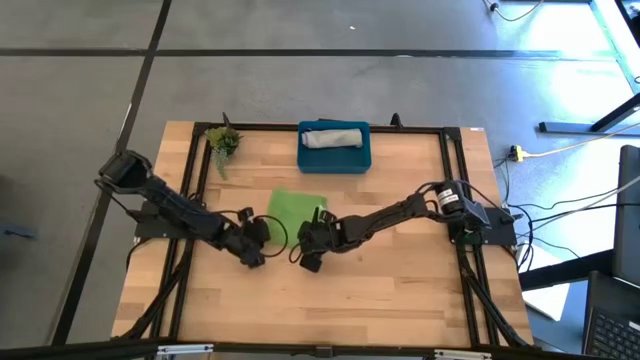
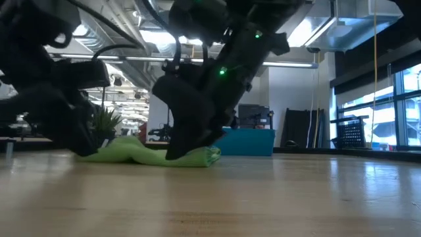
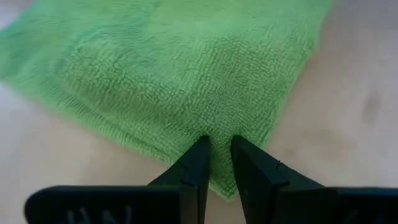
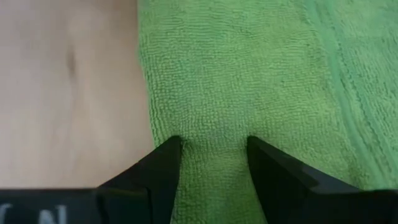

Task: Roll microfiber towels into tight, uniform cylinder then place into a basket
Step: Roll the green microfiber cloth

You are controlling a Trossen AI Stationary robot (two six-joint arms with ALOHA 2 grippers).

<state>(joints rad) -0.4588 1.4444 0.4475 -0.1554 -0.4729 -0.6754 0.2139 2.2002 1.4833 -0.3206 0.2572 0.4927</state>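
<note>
The lime green towel (image 1: 294, 207) lies flat on the table's middle; in the low view (image 2: 141, 157) its near edge rises a little. My left gripper (image 1: 259, 240) is at its near left corner and my right gripper (image 1: 312, 243) is at its near right corner, the left shut on the cloth, the right still part open. The light grey towel (image 1: 333, 136) lies rolled up in the teal basket (image 1: 336, 162) at the far edge. My left gripper pinches the green towel's near edge (image 3: 216, 144) between its two fingers, close to a corner (image 3: 229, 191). The fingers slant down from the table's near left. The rest of the towel lies on the table. My right gripper holds its two fingers part open around the green towel's near edge (image 4: 211, 163), close to the side edge (image 4: 144, 93); the cloth lies flat between them. The fingers slant down from the table's near right. The rest of the towel lies on the table.
A small green plant sprig (image 1: 222, 142) lies at the far left, beside the basket. Bare wood stretches along the near edge (image 1: 320, 310) and on the right side of the table (image 1: 420, 260).
</note>
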